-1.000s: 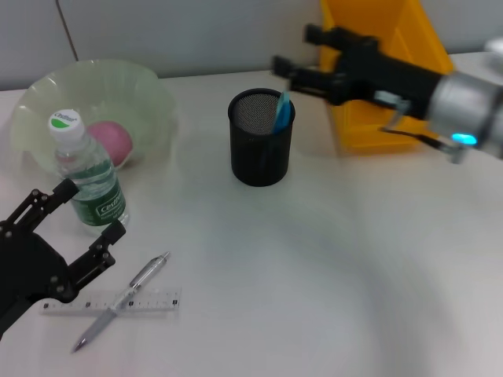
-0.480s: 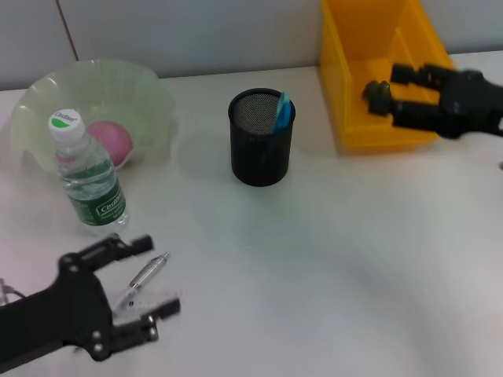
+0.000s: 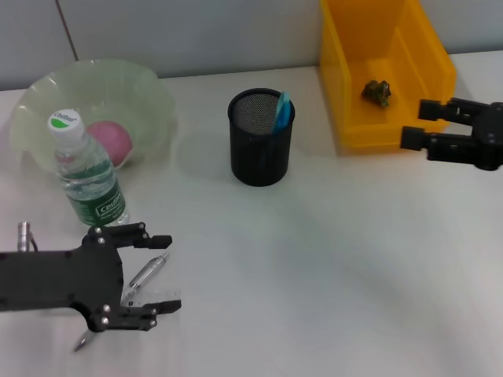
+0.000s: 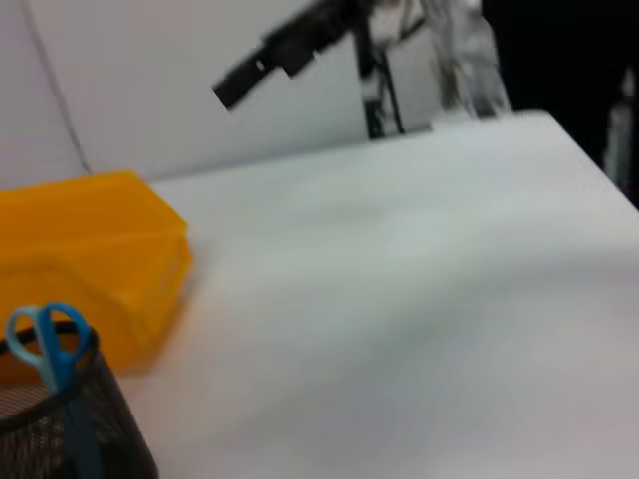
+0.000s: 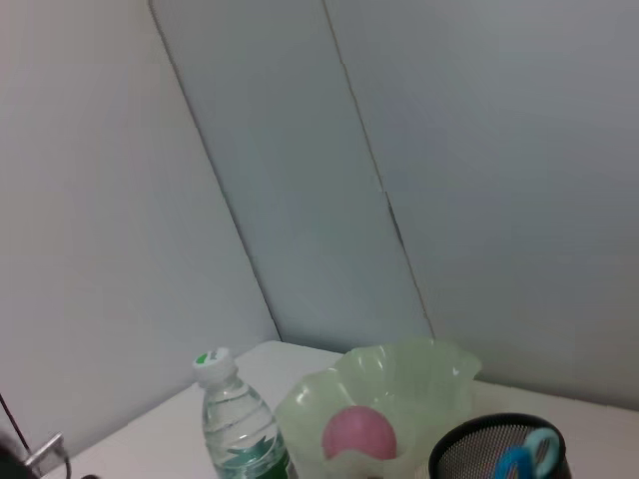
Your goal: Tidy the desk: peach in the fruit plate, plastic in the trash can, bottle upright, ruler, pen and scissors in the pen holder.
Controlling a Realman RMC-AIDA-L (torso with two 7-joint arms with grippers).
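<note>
My left gripper (image 3: 156, 273) is open low over the table at the front left, its fingers straddling the silver pen (image 3: 148, 271), which lies across the clear ruler (image 3: 153, 298). Open and holding nothing, my right gripper (image 3: 418, 124) hovers just right of the yellow trash can (image 3: 346, 78), where a crumpled piece of plastic (image 3: 377, 91) lies. The black mesh pen holder (image 3: 261, 141) contains blue scissors (image 3: 281, 110). The bottle (image 3: 89, 177) stands upright. A pink peach (image 3: 111, 141) rests in the green fruit plate (image 3: 118, 86).
The left wrist view looks across bare table towards the trash can (image 4: 90, 239) and the pen holder (image 4: 70, 439) with the scissors (image 4: 45, 344). The right wrist view takes in the bottle (image 5: 240, 429), fruit plate (image 5: 399, 384) and peach (image 5: 359, 434). Wall panels stand behind the table.
My left gripper has swung forward from beside the bottle and now spans the pen and ruler. My right gripper has drawn back from the pen holder, rightwards past the trash can.
</note>
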